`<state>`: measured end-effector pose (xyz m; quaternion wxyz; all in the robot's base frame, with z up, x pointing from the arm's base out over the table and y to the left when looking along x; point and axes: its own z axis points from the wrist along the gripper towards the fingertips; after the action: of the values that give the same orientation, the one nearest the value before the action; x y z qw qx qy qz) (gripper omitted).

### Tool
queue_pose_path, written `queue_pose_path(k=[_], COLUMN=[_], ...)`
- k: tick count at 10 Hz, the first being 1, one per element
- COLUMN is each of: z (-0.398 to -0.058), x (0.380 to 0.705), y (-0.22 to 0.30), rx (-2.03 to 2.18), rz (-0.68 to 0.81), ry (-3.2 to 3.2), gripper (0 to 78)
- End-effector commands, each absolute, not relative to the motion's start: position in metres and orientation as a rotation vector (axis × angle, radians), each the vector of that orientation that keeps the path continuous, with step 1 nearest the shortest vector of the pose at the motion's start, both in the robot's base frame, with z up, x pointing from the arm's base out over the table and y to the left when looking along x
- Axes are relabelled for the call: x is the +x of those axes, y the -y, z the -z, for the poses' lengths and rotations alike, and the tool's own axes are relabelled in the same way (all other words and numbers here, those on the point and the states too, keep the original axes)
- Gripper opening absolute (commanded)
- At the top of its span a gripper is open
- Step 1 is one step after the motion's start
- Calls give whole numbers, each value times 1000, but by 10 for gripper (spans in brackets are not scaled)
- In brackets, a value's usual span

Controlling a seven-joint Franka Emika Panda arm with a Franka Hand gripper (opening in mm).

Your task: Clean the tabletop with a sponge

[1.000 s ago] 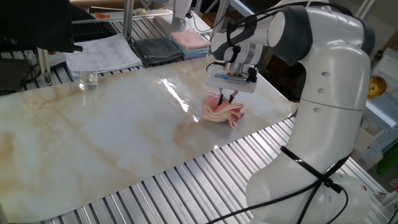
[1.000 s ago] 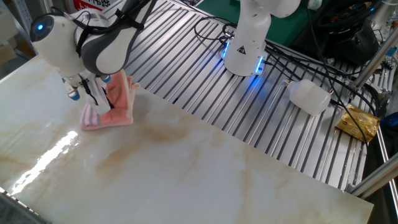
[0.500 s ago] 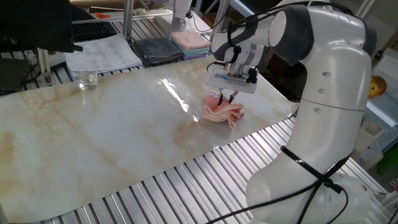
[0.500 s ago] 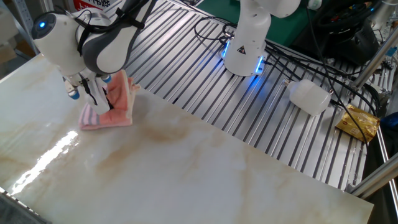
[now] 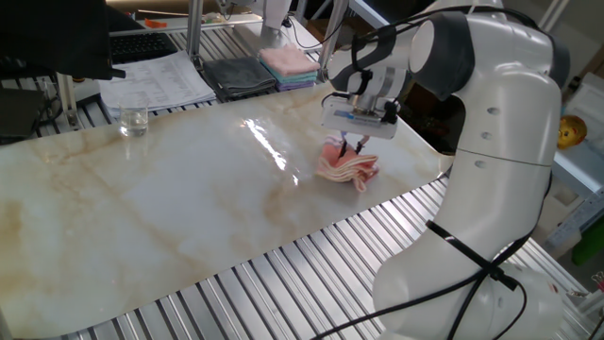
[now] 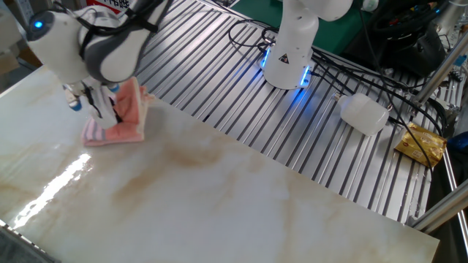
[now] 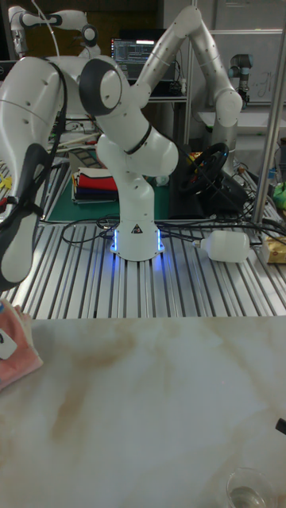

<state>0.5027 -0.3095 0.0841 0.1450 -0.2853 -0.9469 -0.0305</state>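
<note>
One sponge (image 5: 347, 168) sits under my gripper (image 5: 356, 147) on the tabletop (image 5: 170, 203), and compared with a second ago both have slid toward the slab's edge nearest the arm's base: in one fixed view the pink wad was a little farther left, and in the other fixed view it (image 6: 117, 123) has moved left along the rim next to the ribbed metal slats (image 6: 241, 80). My gripper (image 6: 97, 111) comes down on the sponge from above with its fingers pinched into the bunched folds, so I read it as clamped on the fabric, as it was in the earlier frames. The sponge looks crumpled rather than flat, its striped edge showing at the lower left in the other fixed view. From the tall fixed view I only catch a pink corner of it (image 7: 17, 359) at the far left edge, resting on the marble. Nothing else has shifted: the glass (image 5: 133, 119) stands where it did near the far side, and the dark grey cloth (image 5: 235, 76) and pink stack (image 5: 289, 62) lie beyond the slab as before.
</note>
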Motion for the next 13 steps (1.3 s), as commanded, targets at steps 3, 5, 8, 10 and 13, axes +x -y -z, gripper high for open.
queue_pose_path(k=[3,5,8,10,13], z=[-86,-85,-80,-80,-83], x=[505,506,507,506,505], y=[359,363,383,392,393], rx=[-849,-848,-847,-838,-860], rz=[68,69,75,82,110], ry=[2703,2704,2703,2704,2686], gripper=[12,12,12,12,12])
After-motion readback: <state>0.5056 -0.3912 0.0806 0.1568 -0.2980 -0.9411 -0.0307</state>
